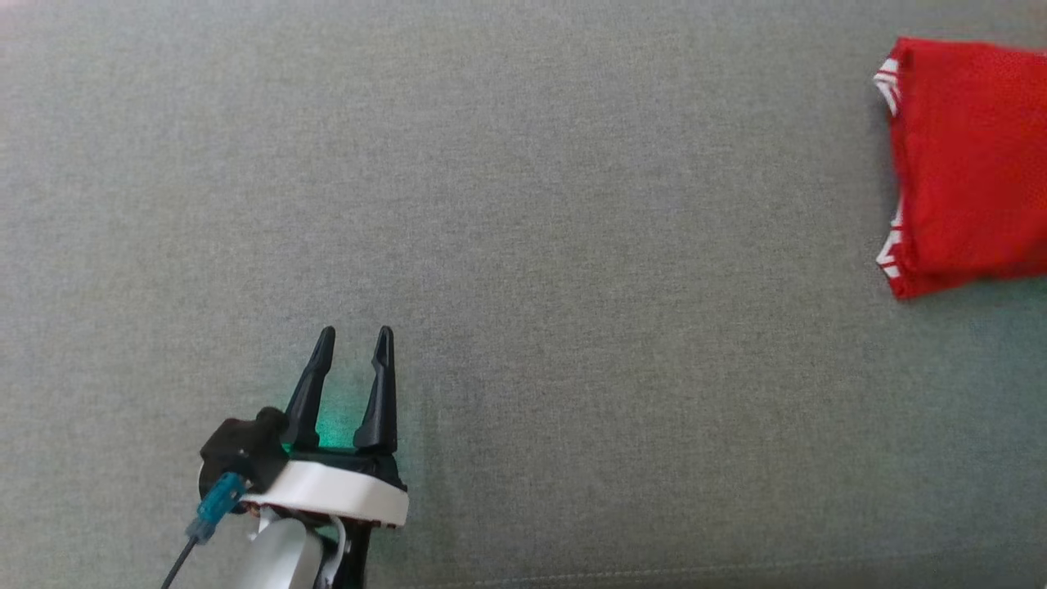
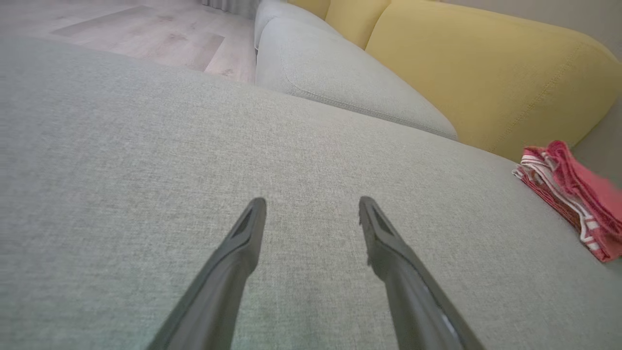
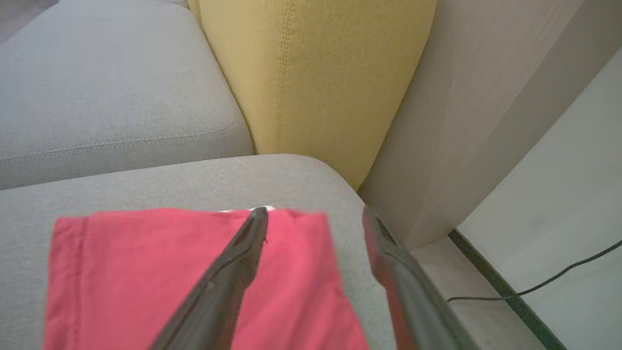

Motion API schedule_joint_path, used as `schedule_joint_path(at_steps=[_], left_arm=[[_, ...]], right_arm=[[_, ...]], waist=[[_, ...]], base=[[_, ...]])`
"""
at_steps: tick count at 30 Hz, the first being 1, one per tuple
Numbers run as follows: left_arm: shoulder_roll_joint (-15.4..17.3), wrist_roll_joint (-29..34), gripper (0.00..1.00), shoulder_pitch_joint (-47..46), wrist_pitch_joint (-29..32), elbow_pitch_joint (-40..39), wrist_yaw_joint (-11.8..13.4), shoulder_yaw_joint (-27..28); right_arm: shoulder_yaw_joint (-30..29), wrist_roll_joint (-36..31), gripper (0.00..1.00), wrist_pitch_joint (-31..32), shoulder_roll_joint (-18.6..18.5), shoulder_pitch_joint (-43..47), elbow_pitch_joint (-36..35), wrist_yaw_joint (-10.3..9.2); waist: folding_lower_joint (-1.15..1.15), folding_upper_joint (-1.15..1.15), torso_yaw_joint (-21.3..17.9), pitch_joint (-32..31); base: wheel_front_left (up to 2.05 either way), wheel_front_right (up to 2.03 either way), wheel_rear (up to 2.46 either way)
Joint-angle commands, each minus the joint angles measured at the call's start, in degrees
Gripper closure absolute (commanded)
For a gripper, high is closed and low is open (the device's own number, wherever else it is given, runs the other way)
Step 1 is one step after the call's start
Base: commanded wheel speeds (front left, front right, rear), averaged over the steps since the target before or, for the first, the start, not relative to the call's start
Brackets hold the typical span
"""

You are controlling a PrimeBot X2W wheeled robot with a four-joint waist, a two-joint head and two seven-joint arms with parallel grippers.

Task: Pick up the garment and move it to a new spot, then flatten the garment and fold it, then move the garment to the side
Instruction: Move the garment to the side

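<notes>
garment [image 1: 969,164] on cushion [image 1: 523,204], far right; left gripper [image 1: 356,334] over cushion, lower left, well apart

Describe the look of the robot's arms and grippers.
The left gripper has two long, dark, tapering jaws on a black mount with a white collar, a green glow at their base, a teal plug on a black cable, and a pale silvery forearm. The right gripper shows matching dark jaws.

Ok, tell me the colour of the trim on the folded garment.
White stripes on the red garment; clearest in the left wrist view.
</notes>
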Motion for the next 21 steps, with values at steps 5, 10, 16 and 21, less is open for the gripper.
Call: schedule_joint_path(at_steps=[5, 10, 16, 21], left_arm=[[0.80, -0.11, 0.00, 0.09, -0.66, -0.60, 0.15, 2.02], [1.36, -0.49, 0.00, 1.25, -0.63, -0.61, 0.71, 2.51], [1.96, -1.37, 0.00, 3.14, -0.60, -0.84, 2.17, 3.93], [2.24, -2.33, 0.00, 5.14, -0.63, -1.06, 3.53, 5.47]], right_arm=[[1.76, -1.49, 0.00, -4.33, 2.32, -0.06, 0.73, 0.37], [7.53, -0.15, 0.00, -7.41, 3.29, -0.33, 2.46, 0.37], [15.39, 3.50, 0.00, -11.02, 5.08, 2.59, 0.75, 0.37], [19.24, 5.93, 0.00, -13.85, 8.15, 8.07, -2.42, 0.37]], waist=[[0.00, 0.00, -0.88, -2.72], [0.00, 0.00, -2.02, -5.59], [0.00, 0.00, -2.66, -9.97], [0.00, 0.00, -2.37, -14.02]], base=[[0.00, 0.00, 0.00], [0.00, 0.00, 0.00], [0.00, 0.00, 0.00], [0.00, 0.00, 0.00]])
